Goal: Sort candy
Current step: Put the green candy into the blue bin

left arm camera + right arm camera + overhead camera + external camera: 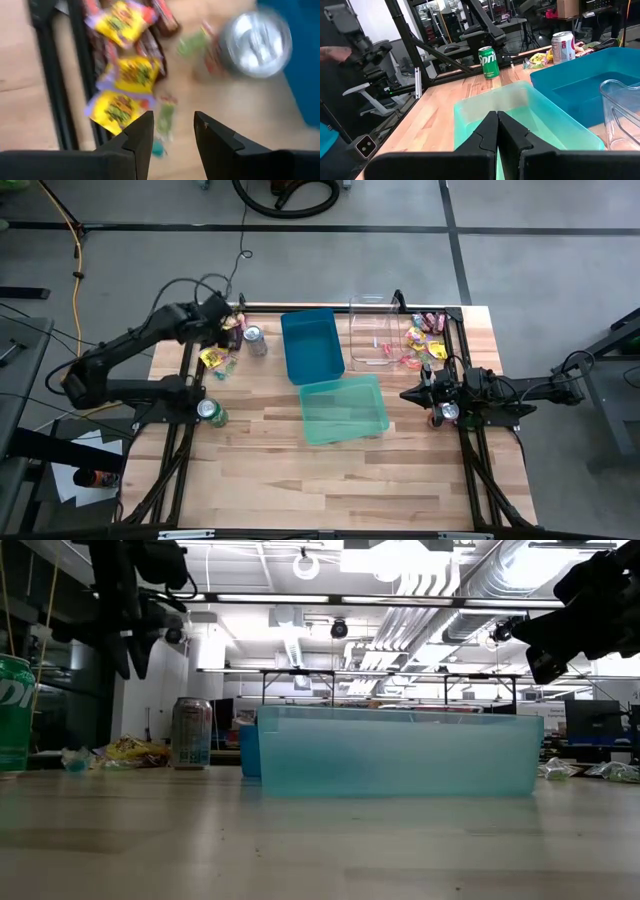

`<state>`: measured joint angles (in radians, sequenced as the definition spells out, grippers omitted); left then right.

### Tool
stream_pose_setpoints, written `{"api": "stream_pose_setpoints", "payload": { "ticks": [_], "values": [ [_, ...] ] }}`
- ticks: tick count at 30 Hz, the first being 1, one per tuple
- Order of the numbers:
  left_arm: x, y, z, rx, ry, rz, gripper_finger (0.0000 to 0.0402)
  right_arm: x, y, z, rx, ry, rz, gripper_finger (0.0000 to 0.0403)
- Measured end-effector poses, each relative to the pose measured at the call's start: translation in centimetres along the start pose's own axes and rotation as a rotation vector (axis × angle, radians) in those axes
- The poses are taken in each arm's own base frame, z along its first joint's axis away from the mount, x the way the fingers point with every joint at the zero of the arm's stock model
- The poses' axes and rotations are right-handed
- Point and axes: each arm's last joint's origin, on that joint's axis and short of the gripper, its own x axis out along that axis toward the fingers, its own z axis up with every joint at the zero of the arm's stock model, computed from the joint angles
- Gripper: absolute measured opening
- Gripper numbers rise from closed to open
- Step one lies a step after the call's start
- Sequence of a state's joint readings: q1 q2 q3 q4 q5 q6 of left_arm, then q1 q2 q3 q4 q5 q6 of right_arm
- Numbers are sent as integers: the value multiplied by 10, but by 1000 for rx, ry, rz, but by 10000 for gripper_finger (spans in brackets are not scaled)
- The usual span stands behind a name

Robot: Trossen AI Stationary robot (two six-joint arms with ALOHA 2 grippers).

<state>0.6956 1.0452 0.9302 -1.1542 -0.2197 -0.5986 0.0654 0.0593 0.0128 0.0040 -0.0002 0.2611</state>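
Candy lies in a loose pile (217, 358) at the table's far left: yellow packets (134, 74), dark maroon wrappers (150, 47) and small green pieces (165, 117). My left gripper (172, 131) hangs above this pile, pointing steeply down, open, with nothing between its fingers. In the high view the left gripper (228, 330) is over the pile, beside a silver can (255, 340). More candy (425, 342) lies at the far right. My right gripper (408, 394) waits shut and level at the table's right, pointing at the teal bin (343, 408).
A blue bin (312, 345) and a clear container (378, 330) stand at the far middle, with the teal bin nearer. A green can (212, 413) stands at the left, and another can (449, 412) under the right arm. Black frame rails (55, 75) border the pile.
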Motion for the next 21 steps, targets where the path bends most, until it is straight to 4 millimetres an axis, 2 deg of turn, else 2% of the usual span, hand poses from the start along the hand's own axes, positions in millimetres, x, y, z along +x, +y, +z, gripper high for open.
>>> {"api": "stream_pose_setpoints", "payload": {
  "ticks": [4,8,14,21],
  "values": [
    [21,-6,-28,47,110,-14,128,0,0,0,0,0,0,0],
    [42,-7,-44,54,162,16,128,0,0,0,0,0,0,0],
    [68,-10,-51,89,167,23,128,0,0,0,0,0,0,0],
    [92,-20,-44,139,129,82,128,0,0,0,0,0,0,0]
  ]
}}
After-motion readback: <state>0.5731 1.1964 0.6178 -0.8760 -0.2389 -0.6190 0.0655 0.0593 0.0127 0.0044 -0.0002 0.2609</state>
